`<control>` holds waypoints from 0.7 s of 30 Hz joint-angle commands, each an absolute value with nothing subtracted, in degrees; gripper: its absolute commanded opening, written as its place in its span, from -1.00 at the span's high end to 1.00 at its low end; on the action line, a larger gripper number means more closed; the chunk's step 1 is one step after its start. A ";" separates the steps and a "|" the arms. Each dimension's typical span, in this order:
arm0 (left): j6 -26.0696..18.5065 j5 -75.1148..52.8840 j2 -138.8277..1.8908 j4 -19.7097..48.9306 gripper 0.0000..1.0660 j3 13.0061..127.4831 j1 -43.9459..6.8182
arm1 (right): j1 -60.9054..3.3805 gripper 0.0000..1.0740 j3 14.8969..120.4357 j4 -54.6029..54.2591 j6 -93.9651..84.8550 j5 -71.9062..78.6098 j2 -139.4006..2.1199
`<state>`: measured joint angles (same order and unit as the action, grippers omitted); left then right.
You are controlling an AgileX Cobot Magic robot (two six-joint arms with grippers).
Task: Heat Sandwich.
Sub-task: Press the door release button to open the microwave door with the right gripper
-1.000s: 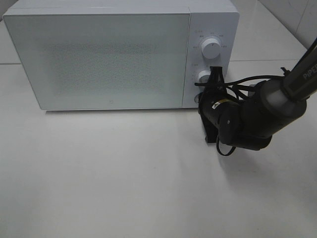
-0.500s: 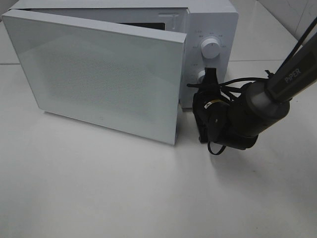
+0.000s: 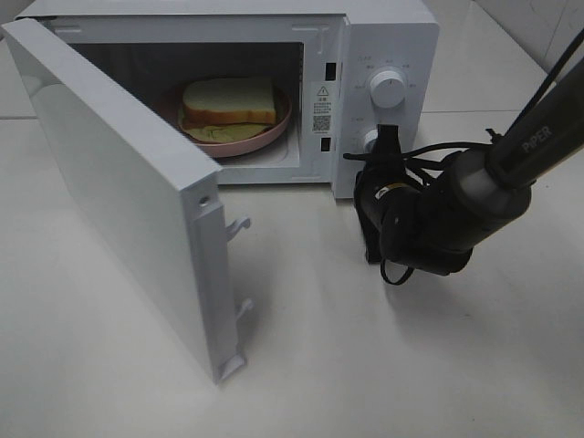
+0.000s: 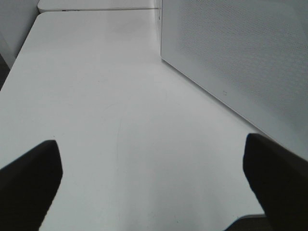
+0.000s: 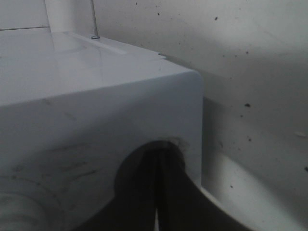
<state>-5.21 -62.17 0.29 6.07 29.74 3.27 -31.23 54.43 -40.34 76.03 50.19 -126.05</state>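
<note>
Overhead view first: the microwave (image 3: 388, 36) sits on the white table (image 3: 365, 365) with its door (image 3: 119, 210) standing wide open, hinged on the left side of the view. Inside the cavity I can see the sandwich (image 3: 228, 102) lying on a pink plate (image 3: 276, 130), pale bread on top and a yellowish-green layer peeking out underneath. Over on the right, the right gripper (image 3: 390, 137) is up at the control panel, just beside the lower dial (image 3: 372, 140) and below the upper dial (image 3: 391, 88). Its jaws look clenched together with nothing between them. I can't tell from here whether the tips are touching the dial.

Left wrist camera: the left gripper (image 4: 151, 149) hangs over bare table (image 4: 96, 96), its dark fingers (image 4: 29, 183) spread far apart, released and empty. The perforated face of the door (image 4: 240, 57) fills one side of the picture, near that gripper but apart from it.

Right wrist camera: the right gripper (image 5: 156, 159) is pinched tight, fingers (image 5: 144, 178) pressed flat against each other, tips close up against the rounded white corner of the microwave (image 5: 96, 96). The sandwich doesn't show here.
</note>
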 commanded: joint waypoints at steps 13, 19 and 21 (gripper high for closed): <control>-5.10 -61.36 1.20 6.19 -0.83 29.68 2.92 | -28.71 1.00 53.46 -34.21 76.09 50.76 -119.98; -5.10 -61.36 1.20 6.19 -0.83 29.68 2.92 | -29.74 1.00 50.02 -33.40 77.69 47.21 -118.03; -5.10 -61.36 1.20 6.19 -0.83 29.68 2.92 | -30.14 0.99 48.76 -33.40 77.92 47.21 -117.11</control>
